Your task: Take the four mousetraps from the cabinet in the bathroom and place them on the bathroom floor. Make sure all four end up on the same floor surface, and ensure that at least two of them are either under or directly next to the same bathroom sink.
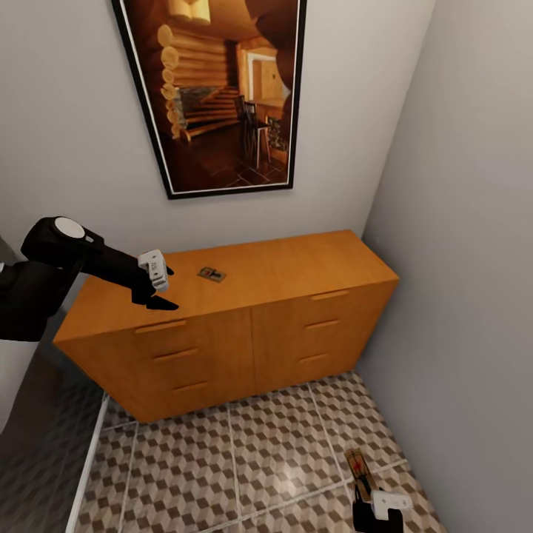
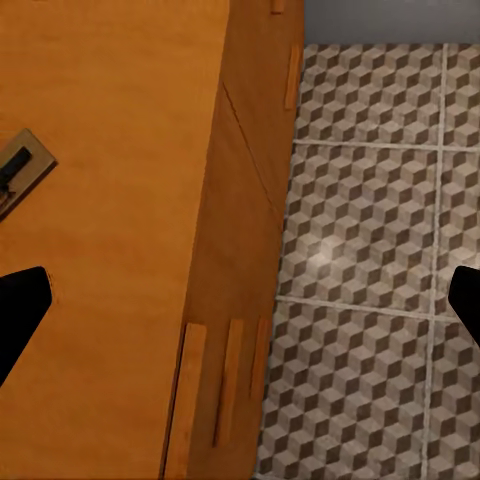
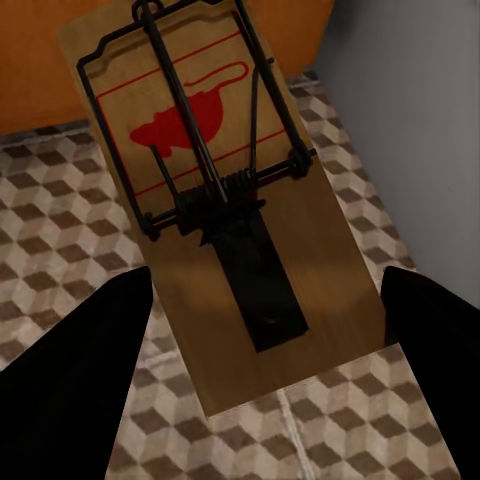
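Note:
One mousetrap lies flat on the top of the orange-brown cabinet, also at the edge of the left wrist view as mousetrap. My left gripper hovers open over the left part of the cabinet top, a short way left of that trap, with nothing between its fingers. Low at the right, my right gripper is shut on a second mousetrap, held by its rear end well above the cube-pattern floor. That mousetrap points towards the cabinet.
A grey wall runs close along the right of the cabinet and floor. A framed picture hangs on the back wall above the cabinet. The drawer handles face me. A pale strip edges the floor at the left.

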Available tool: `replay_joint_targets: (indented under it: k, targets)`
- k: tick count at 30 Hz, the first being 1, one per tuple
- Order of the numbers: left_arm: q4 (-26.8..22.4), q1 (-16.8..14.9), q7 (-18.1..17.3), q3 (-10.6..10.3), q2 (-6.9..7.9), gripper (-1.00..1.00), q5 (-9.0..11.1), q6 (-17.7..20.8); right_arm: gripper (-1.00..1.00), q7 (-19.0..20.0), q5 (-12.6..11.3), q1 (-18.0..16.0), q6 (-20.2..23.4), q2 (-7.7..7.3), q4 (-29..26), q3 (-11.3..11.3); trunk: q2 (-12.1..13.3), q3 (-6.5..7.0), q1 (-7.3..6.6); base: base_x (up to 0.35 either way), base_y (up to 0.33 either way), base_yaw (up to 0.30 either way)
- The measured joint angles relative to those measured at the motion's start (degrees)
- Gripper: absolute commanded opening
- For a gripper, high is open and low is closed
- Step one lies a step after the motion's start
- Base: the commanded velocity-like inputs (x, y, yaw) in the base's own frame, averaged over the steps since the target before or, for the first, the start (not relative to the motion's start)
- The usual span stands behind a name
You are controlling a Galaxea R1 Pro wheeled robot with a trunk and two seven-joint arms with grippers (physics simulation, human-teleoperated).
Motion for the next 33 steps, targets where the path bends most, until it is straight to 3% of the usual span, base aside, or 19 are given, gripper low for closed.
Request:
replay_joint_targets:
  k: [12,14,18,21,27,33]
  targets:
    - [0.04,-0.03,0.0,-0.06,0.04,1.0,0.0,0.0,-1.0,0.05,-0.08,0.03,0.25,0.13,0.17,-0.03,0.0,0.0,0.01,0.096,0.0,0.0]
    - [-0.01,-0.03,0.0,-0.06,0.03,1.0,0.0,0.0,-1.0,0.4,-0.15,0.14,1.36,0.12,0.19,-0.05,0.0,0.0,0.01,0.016,0.0,0.0]
    - [-0.01,-0.03,0.0,-0.09,0.01,1.0,0.0,0.0,-1.0,3.41,-0.4,0.75,7.55,0.09,0.2,-0.05,0.0,0.0,0.02,0.006,0.0,0.0]
    - [0.02,-0.03,0.0,-0.46,0.03,1.0,0.0,0.0,-1.0,6.43,-1.65,0.93,10.24,0.06,0.2,-0.11,0.0,0.0,0.02,0.002,0.0,0.0]
    - [0.06,-0.03,0.0,-2.41,0.05,1.0,0.01,0.0,-1.0,9.08,-7.6,1.04,11.91,-0.15,0.18,-0.15,0.0,0.0,0.0,0.072,0.0,0.0]
    - [0.11,-0.03,0.0,-2.78,0.0,1.0,0.0,0.0,-1.0,9.35,-8.87,1.06,12.07,-0.18,0.18,-0.13,0.0,0.0,-0.01,0.194,0.0,0.0]
